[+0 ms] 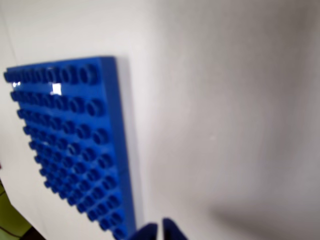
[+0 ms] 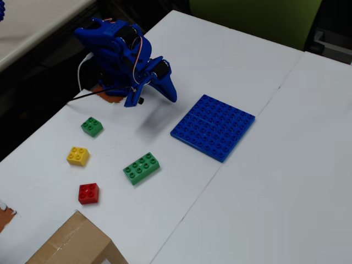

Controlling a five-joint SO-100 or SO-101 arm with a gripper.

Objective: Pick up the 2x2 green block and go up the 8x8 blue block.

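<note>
The 2x2 green block (image 2: pixel 92 126) sits on the white table (image 2: pixel 286 181) near its left edge as the fixed view shows it, just below the arm's base and well apart from the gripper (image 2: pixel 171 94), whose tips point the other way, down and to the right toward the 8x8 blue block (image 2: pixel 213 126). So the coming move turns on a swing back: the brick lies to the left of and below the fingertips in that view, on the opposite side of the arm from the baseplate. Being square, it has no long axis to line up with; its edges sit slightly skewed to the table edge. The blue arm (image 2: pixel 118 49) is folded low over its base, upper links hunched and the wrist tipped forward, with the gripper hanging above bare table between the base and the plate's left corner. In the wrist view the two blue fingertips (image 1: pixel 148 232) stand close together at the bottom edge with only a narrow slit between them and nothing held; I judge the gripper all but closed and empty. That view shows the baseplate (image 1: pixel 70 145) to the left, not the green brick. Below the small green brick lie a yellow 2x2 brick (image 2: pixel 78 155), a red 2x2 brick (image 2: pixel 88 193) and, to the right, a longer eight-stud green brick (image 2: pixel 141 168).
</note>
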